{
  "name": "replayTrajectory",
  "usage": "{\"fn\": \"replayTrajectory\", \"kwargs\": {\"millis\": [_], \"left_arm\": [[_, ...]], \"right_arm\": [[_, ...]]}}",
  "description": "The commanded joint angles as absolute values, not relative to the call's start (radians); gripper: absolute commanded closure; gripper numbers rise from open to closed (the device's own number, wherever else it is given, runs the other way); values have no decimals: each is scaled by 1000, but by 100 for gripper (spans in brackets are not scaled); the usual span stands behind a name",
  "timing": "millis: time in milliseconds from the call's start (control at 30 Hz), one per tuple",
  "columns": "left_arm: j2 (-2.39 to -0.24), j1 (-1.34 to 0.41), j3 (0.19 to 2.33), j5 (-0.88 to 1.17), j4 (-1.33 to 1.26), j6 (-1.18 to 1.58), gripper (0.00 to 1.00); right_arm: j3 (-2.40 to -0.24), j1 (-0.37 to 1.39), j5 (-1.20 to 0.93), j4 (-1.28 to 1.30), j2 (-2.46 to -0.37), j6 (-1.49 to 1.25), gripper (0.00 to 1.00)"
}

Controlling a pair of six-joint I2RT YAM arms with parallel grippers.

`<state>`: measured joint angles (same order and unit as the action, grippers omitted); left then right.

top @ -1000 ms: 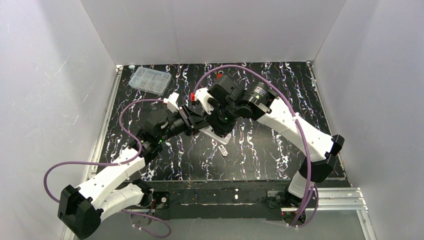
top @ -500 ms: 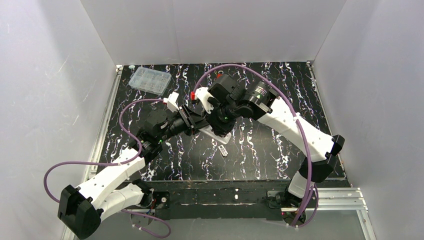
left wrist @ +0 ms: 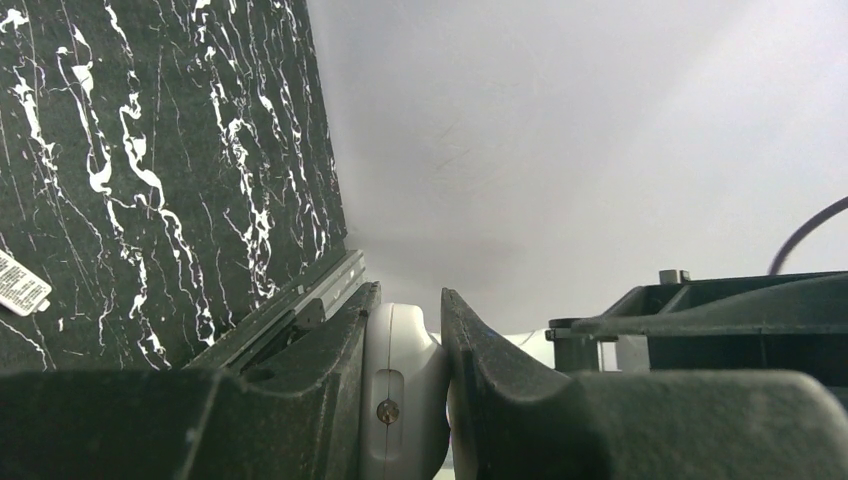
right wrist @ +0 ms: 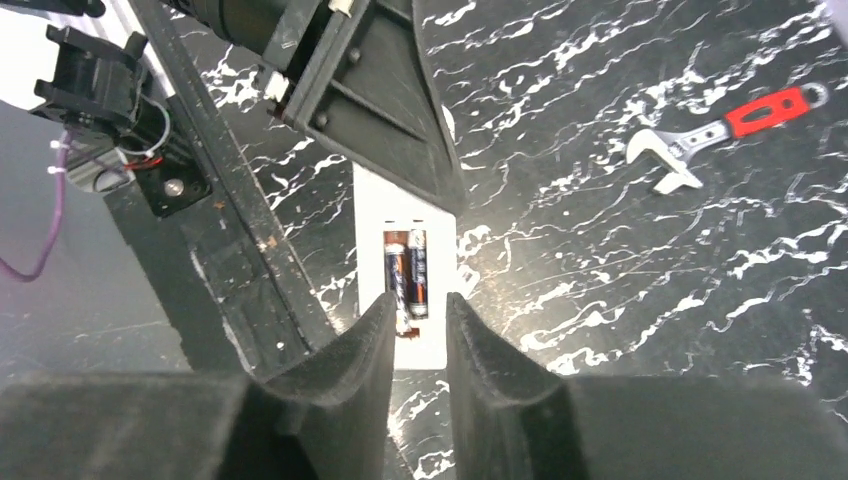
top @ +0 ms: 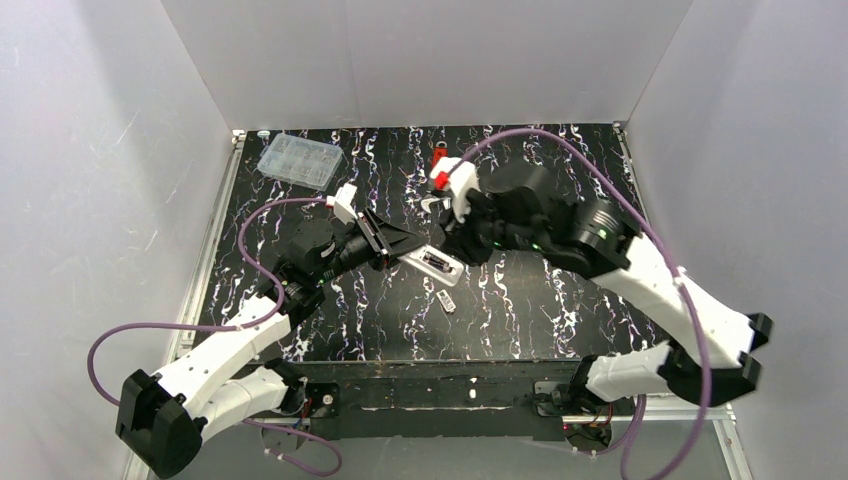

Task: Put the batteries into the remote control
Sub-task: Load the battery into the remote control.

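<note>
The left pincer is clamped on the remote by its front and back faces, with the far end sticking out past the fingertips; two batteries lie side by side in its open back; the right pincer hangs just above that end, fingers parted by a narrow gap, seemingly holding nothing; a red-handled wrench lies on the table well beyond this pincer; a small white piece lies near it, toward the arm bases.
</note>
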<state>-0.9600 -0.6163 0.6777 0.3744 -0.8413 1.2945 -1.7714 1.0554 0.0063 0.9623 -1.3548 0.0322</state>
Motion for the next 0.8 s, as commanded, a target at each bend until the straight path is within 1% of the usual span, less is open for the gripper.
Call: {"fn": "replayTrajectory", "kwargs": {"millis": [0,100,200,267,367,400,533,600,667,700,767], "left_arm": [[-956,-615,685,403,-933,1325,100],[-970,-615,700,428,-936,1340,100],[-988,-614,721,458,-938,1358,100],[-999,-615,727,477,-948,1374,100],[-1006,-615,736,498,-955,1383,100],[-1006,-615,739,502,-954,1384,100],[-1001,-615,741,503,-955,1379,100],[-1003,-615,739,502,-962,1381,100],[-1007,-615,739,503,-971,1385,100],[-1008,-615,738,503,-973,1385,100],[-1010,-615,739,505,-978,1387,100]], "right_arm": [[-1553,1058,66,625,-1183,102,63],[-1409,1058,37,501,-1082,174,53],[-1316,1057,-73,470,-1008,302,44],[-1273,1057,-146,467,-979,384,41],[-1230,1044,-154,417,-957,417,41],[-1222,1033,-152,400,-952,415,42],[-1183,1001,-144,326,-916,385,58],[-1161,992,-146,316,-897,372,68],[-1144,986,-143,328,-885,365,81],[-1137,982,-142,338,-878,362,85],[-1119,971,-136,350,-861,356,88]]}}
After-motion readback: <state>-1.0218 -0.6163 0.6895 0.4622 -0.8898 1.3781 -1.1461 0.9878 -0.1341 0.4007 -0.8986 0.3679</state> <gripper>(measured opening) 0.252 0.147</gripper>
